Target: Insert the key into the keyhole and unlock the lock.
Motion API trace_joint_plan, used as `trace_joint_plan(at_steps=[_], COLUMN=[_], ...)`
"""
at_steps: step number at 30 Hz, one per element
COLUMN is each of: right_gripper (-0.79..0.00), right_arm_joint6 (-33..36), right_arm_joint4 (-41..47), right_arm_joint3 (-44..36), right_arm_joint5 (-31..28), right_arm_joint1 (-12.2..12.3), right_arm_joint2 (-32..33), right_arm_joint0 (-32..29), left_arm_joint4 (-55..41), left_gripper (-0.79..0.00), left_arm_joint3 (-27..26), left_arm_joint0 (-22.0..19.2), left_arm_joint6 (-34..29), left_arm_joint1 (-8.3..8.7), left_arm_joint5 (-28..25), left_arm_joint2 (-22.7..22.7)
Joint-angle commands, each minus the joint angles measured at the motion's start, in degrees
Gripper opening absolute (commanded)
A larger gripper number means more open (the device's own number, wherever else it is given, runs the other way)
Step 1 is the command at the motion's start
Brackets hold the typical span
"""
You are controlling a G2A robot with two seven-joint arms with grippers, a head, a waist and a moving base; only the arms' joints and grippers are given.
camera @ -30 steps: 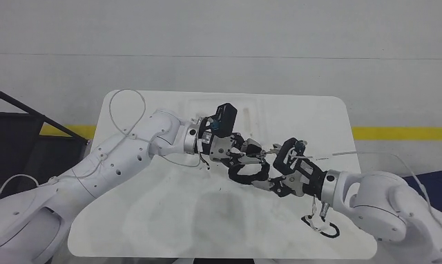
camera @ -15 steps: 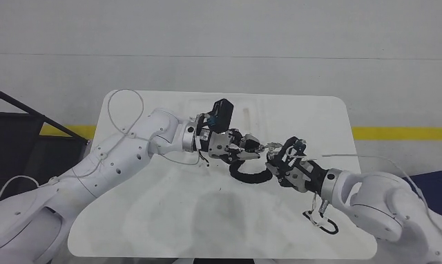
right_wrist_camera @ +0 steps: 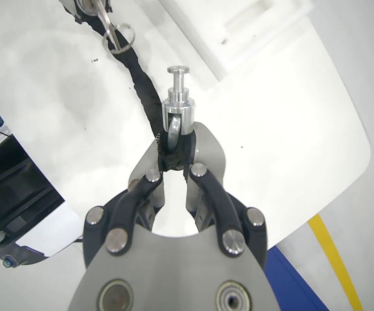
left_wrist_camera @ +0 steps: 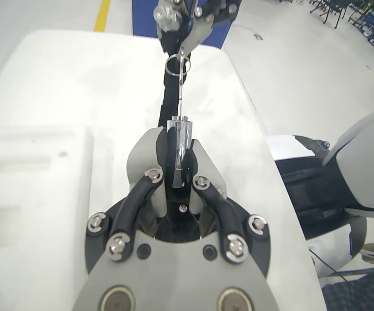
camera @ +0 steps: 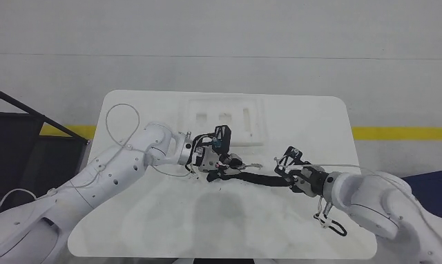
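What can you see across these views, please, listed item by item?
lock cylinder: one, chrome, held off the table in the left gripper
key: one, silver, pushed into the cylinder's keyhole
key ring: one, silver, hanging on the key
cable: one, black, running between the two grippers
locking pin: one, silver, on the cable's free end, out of the cylinder
foam tray: one, white, with recesses, at the table's far side
table: one, white
floor line: one, yellow, beyond the table
left gripper: fingers shut on the lock cylinder
right gripper: fingers shut on the cable just behind the pin
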Motion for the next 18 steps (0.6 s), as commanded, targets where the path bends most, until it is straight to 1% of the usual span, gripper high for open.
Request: trace_joint_plan(at_steps=[1,6,8,10,11,12,13,14,15,16,18], right_gripper=[-0.785,-0.782,-0.757,-0.597,-0.508,-0.443,-0.363,-0.243,-0.169,-0.117,-0.046], right_arm_joint6=[0.61,1.09,1.1,1.36,1.52,1.74,1.96,2.08,2.14,2.21,2.04], right_arm_joint4=[-0.84,-1.88,-2.06,-1.85,-1.78,-1.54,-1.28,-1.19,-1.09,-0.93,-0.63], right_arm_joint3=[0.93,3.19,3.84,4.61,4.88,5.17,5.42,5.65,5.79,5.98,6.22], right_arm_joint5=[0.19,0.53,0.6,0.47,0.35,0.16,-0.19,-0.31,-0.49,-0.6,-0.73], right_arm_joint1=[-0.42,-1.69,-2.08,-2.51,-2.7,-2.87,-3.03,-3.18,-3.31,-3.43,-3.61], right_arm_joint2=[-1.82,-6.04,-7.07,-8.13,-8.53,-8.91,-9.22,-9.42,-9.63,-9.77,-9.8], right_arm_joint0=[0.56,2.44,3.03,3.64,3.96,4.24,4.53,4.8,4.99,5.12,5.28], left_arm_joint4=[-0.76,-2.1,-2.06,-1.04,-0.67,-0.12,0.18,0.39,0.64,0.89,1.59], left_gripper=[-0.785,-0.785,-0.785,-0.785,-0.742,-0.545,-0.234,0.0,0.0,0.0,0.0], left_arm_joint3=[-0.56,-1.94,-2.19,-1.69,-1.27,-0.79,-0.27,0.22,0.65,1.12,1.92], left_arm_joint0=[0.87,2.56,2.91,3.48,3.73,3.89,4.09,4.28,4.42,4.51,4.63], left_arm_joint6=[-3.83,-9.59,-10.36,-10.77,-10.87,-11.09,-10.94,-10.58,-10.18,-9.73,-8.14], left_arm_joint1=[0.24,0.48,0.42,0.22,0.07,-0.1,-0.3,-0.51,-0.73,-0.94,-1.37], left_arm_joint5=[0.82,1.17,0.95,0.43,0.28,0.25,0.38,0.42,0.35,0.4,0.78], left_arm_joint2=[0.16,0.43,0.34,0.48,0.55,0.62,0.61,0.55,0.47,0.35,-0.2])
